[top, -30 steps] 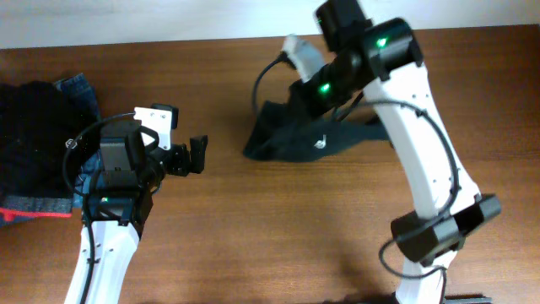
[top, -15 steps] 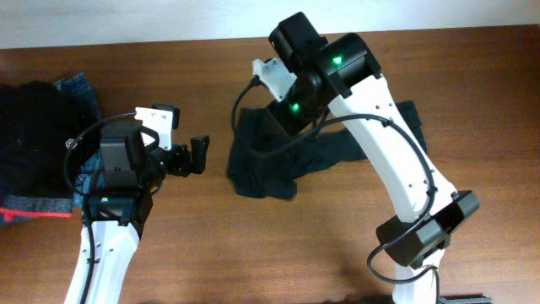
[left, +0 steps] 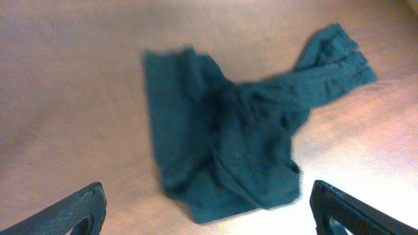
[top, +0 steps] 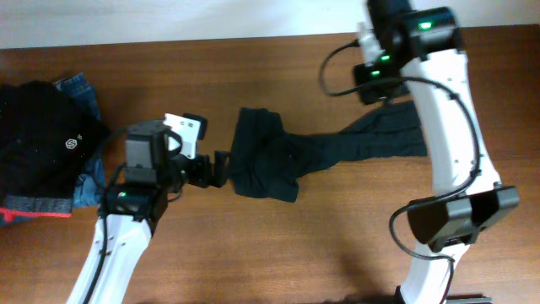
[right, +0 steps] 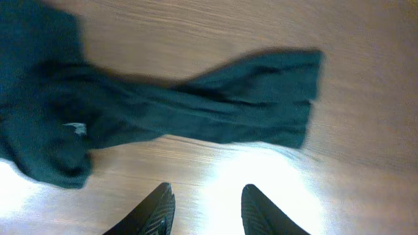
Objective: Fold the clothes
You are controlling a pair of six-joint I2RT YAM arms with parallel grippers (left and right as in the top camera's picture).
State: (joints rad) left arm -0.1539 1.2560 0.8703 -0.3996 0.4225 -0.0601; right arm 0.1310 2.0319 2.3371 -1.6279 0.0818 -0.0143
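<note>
Hovering wide open and empty, your left claw [top: 218,169] faces the bunched end of the plain black thin-fabric T-shirt [top: 278,160] just ahead, probably lined up to pinch an edge. The shirt's twisted length stretches toward your right claw [right: 209,209], fingers parted, gripping nothing, above the brown wooden table [top: 253,245].

Worktop [top: 253,253] is brown wood with clear grain, smooth, with enough sheen that bright glare patches show on it in the wrist views. The T-shirt [top: 266,160] is thin, soft black cloth, totally matt and all rumpled. The arms [top: 451,127] have shiny white plastic shells and matt black joints. The left hand [top: 211,167] and right hand [right: 208,199] look like smooth dark plastic. Off to the side, the jeans [top: 80,89] are coarser blue denim, next to a fuzzier matt black garment [top: 34,127].
</note>
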